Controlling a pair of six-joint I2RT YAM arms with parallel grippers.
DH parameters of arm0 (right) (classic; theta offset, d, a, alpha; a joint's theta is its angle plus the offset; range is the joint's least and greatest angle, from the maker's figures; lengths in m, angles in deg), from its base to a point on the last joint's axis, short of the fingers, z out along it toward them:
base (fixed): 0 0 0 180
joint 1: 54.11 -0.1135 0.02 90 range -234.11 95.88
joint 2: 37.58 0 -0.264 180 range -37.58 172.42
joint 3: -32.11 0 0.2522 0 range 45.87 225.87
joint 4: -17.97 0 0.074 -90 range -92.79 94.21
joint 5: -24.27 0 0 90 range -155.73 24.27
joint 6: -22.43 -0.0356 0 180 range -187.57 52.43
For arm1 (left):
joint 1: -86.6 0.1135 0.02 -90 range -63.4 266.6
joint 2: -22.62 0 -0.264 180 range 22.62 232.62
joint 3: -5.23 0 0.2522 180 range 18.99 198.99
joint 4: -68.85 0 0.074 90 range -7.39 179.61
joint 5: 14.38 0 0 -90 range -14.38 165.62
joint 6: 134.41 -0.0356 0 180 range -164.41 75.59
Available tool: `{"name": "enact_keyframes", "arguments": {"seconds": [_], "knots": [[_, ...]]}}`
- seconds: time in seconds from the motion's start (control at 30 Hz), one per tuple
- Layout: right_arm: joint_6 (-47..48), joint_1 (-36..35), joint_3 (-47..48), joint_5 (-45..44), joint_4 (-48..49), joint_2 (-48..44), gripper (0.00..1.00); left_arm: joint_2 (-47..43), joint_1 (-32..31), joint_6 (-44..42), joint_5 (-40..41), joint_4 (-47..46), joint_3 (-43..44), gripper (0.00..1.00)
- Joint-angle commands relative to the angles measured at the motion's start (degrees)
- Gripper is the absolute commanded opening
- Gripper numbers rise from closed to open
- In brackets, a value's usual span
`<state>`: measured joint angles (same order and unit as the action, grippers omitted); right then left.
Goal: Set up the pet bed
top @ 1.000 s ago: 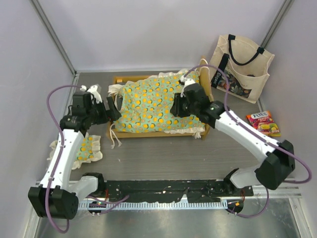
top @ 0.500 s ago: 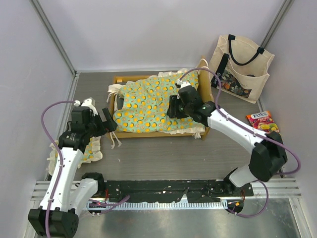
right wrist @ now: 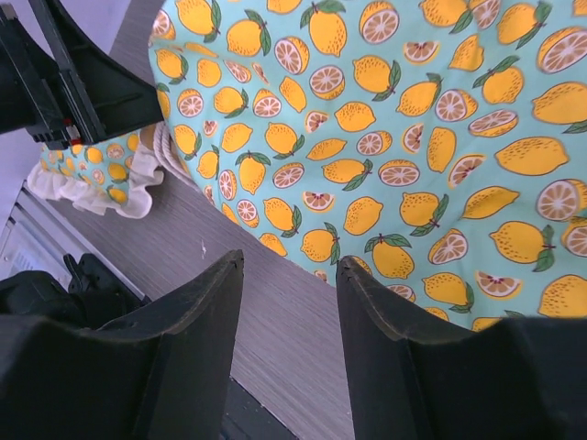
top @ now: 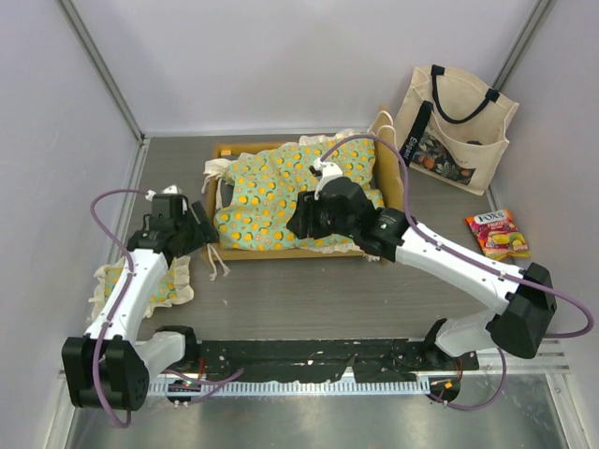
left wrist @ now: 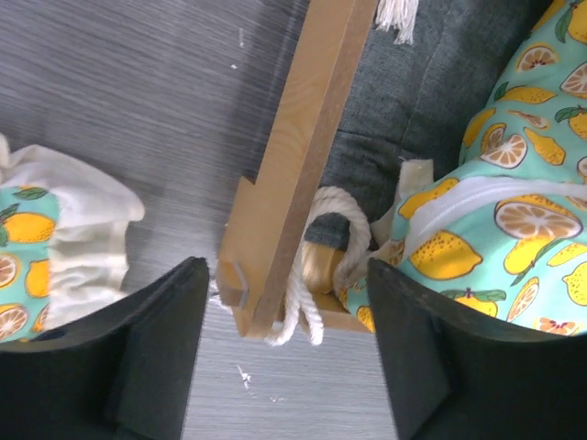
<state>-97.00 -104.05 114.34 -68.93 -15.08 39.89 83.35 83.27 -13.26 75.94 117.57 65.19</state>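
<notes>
Our left jaws are spread wide with nothing in them, straddling the corner of the wooden frame (left wrist: pixel 298 156) where a cream tie (left wrist: pixel 353 243) loops round the post at centre frame. The right jaws are also apart and empty, hanging just over the near edge of the citrus-print mattress cushion (right wrist: pixel 413 137). From above, the pet bed (top: pixel 271 253) sits upper middle on the surface (top: pixel 309 299), cushion bunched up and the grey base (left wrist: pixel 440 92) showing at its left end. The little pillow (top: pixel 154 281) is lower left, off the bed. Our worry: if the left jaws close here they'd likely bite wood rather than tie and drag the whole frame, and a sloppy right pinch could pull the cushion over the front rail.
</notes>
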Motion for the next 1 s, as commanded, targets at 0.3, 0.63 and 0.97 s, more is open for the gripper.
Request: {"name": "enact_keyframes", "arguments": {"seconds": [0.3,0.63,0.97], "knots": [[-2.2,-1.9,-2.8,0.7,5.0,2.3,0.49,-13.4,-1.8,12.3,-12.2,-9.6,-13.3,0.33],[-5.0,-8.0,-4.5,-3.6,6.4,0.7,0.60,-24.9,-12.1,20.3,-9.6,-4.9,-14.8,0.43],[-3.8,-19.3,6.3,-22.9,-1.9,12.3,0.76,-30.1,-12.0,13.3,-0.2,9.0,-6.7,0.70]]}}
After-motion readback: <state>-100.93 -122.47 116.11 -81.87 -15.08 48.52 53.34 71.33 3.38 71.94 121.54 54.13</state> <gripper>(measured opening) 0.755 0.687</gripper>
